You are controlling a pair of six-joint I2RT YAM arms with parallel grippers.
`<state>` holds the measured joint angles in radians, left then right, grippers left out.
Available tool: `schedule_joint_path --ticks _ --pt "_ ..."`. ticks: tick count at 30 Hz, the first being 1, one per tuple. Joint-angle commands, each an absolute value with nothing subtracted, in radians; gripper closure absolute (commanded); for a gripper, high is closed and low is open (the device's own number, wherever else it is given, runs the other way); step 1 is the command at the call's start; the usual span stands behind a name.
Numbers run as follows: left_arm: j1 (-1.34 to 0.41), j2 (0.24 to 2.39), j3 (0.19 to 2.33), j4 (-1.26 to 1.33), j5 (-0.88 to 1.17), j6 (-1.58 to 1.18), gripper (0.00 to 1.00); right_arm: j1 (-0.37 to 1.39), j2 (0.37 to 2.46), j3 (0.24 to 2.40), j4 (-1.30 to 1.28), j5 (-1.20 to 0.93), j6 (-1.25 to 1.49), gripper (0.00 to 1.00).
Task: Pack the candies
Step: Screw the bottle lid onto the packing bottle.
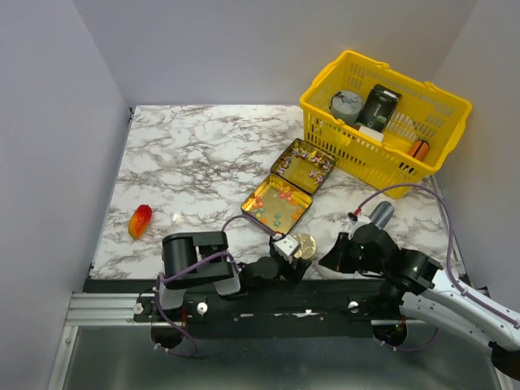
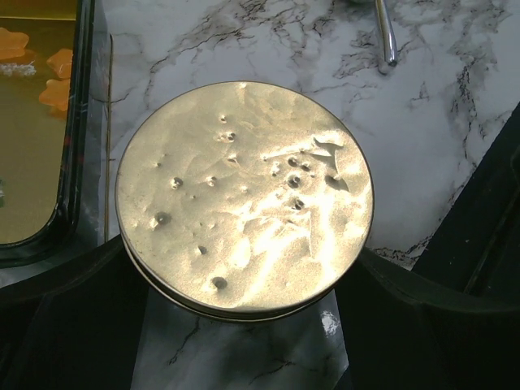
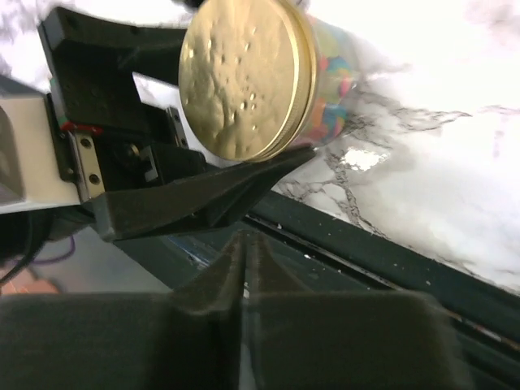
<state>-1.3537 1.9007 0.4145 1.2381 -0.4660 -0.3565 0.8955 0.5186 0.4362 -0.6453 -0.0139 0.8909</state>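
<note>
The candies (image 1: pixel 275 205) lie mostly in the open hinged tin (image 1: pixel 257 189) in the middle of the marble table (image 1: pixel 187 154). Orange, red and green ones fill the near half, and purple and pink ones (image 1: pixel 309 158) lie in the flipped-back far half.

From above they are only coloured specks. My left wrist camera shows three orange ones (image 2: pixel 57 61) up close, inside the tin's dark rim at its left edge. My right wrist camera adds something neither other view has: pastel bits behind the clear wall of a round jar (image 3: pixel 329 69), blurred, but they look like more of the same sweets.

That jar has a dimpled gold lid (image 2: pixel 244 195). It sits at the table's near edge, just beside the tin's near corner. My left gripper (image 2: pixel 242 260) has its jaws spread wide, one finger pressed to each side of the jar, so it is held.

My right gripper (image 3: pixel 244 268) has its fingers pressed together on nothing. It points at the gold lid from the right. One black left finger (image 3: pixel 195 199) crosses in front of it, with jar and left gripper between it and the tin.

A yellow basket (image 1: pixel 349 154) with a few items stands at the far right. An orange-red lump (image 1: pixel 140 221) lies well apart to the left.
</note>
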Motion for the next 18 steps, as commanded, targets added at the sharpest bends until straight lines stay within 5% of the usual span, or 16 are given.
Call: schedule_joint_path --ticks 1,5,18 --pt "-1.347 1.947 0.345 1.123 -0.423 -0.387 0.33 0.899 0.526 0.517 -0.736 0.167 0.939 0.7" --pt "-1.347 1.939 0.341 1.124 -0.402 -0.379 0.33 0.897 0.592 0.522 -0.66 0.258 0.94 0.5" --pt "-1.348 1.976 0.364 1.12 -0.387 -0.374 0.33 0.899 0.781 0.532 -0.37 0.396 0.787 0.52"
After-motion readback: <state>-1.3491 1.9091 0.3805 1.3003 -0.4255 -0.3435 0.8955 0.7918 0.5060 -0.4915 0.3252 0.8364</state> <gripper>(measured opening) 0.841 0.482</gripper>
